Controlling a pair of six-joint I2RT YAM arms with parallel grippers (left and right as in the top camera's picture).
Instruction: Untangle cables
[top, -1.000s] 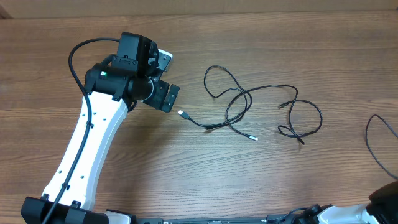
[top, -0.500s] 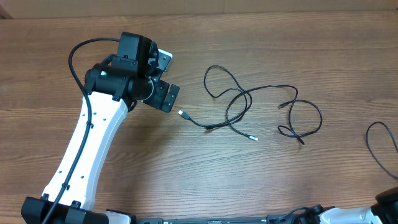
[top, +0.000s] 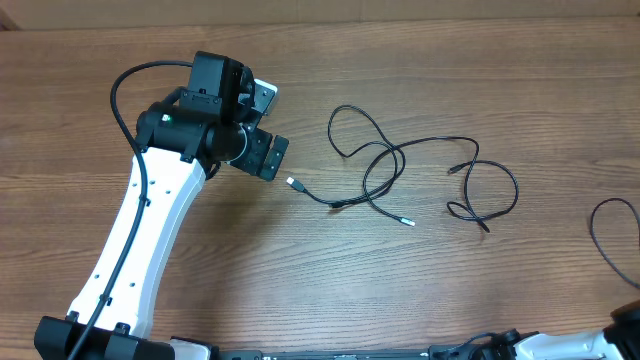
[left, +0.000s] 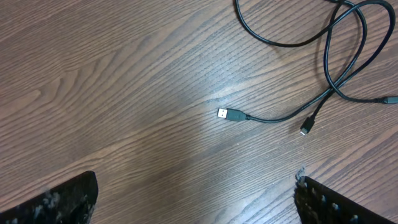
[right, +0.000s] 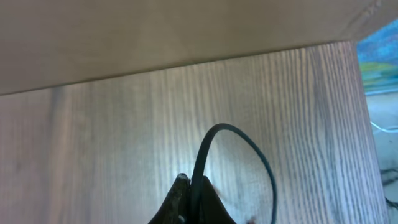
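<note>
The left fingers (left: 62, 199) stand wide apart at the bottom corners of the wrist view, over bare table (left: 93, 74). The cables (top: 400, 165) lie tangled right of centre (silvery plug (left: 230, 114) nearest). It is best to pinch just behind that plug and draw it slowly away from the knot. The right fingers (right: 186, 202) are shut.

matt wood-grain tabletop (top: 480, 290) with a soft sheen; thin cables (top: 398, 150) smooth black rubbery plastic, plug (left: 231, 114) silvery metal.
</note>
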